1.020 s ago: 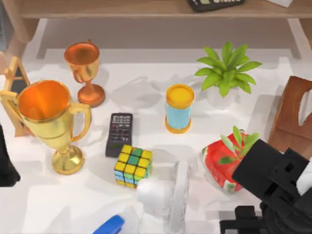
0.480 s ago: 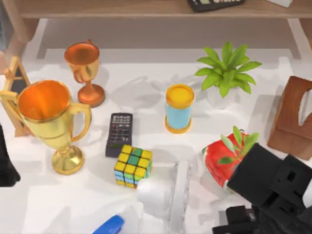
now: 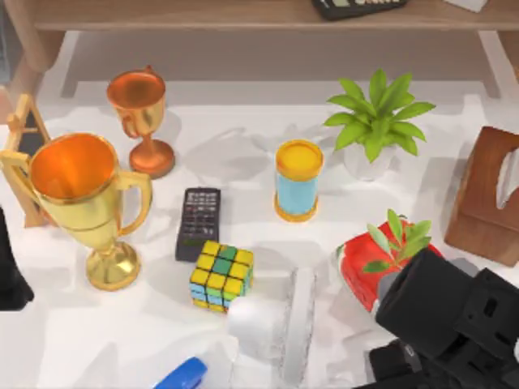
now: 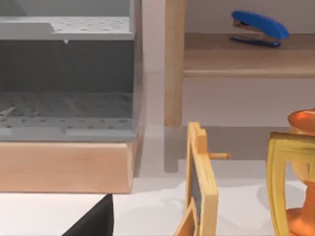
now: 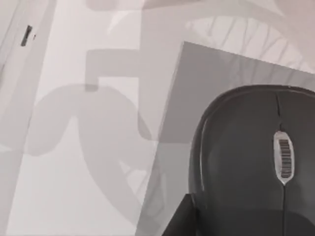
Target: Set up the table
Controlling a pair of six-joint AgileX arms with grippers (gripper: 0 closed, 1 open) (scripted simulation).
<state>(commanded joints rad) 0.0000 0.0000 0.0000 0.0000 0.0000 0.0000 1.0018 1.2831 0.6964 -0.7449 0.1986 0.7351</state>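
Observation:
The white table (image 3: 243, 154) carries many objects. My right arm (image 3: 454, 324) reaches in over the table's front right corner, partly covering a red pot with a green plant (image 3: 365, 263). In the right wrist view a black mouse (image 5: 246, 157) lies on a grey pad (image 5: 206, 78) on the table (image 5: 74, 59), close below the camera. My left arm (image 3: 8, 271) stays parked at the left edge.
A gold trophy (image 3: 81, 194), a copper trophy (image 3: 142, 113), a remote (image 3: 199, 220), a colour cube (image 3: 221, 275), a blue cup (image 3: 298, 182), a potted plant (image 3: 377, 121) and a wooden tissue box (image 3: 491, 194) stand around. A blue stapler (image 3: 182, 375) lies at the front.
My right arm has shifted left and toward the front edge, uncovering the wooden tissue box and covering more of the red pot. The left arm has not moved.

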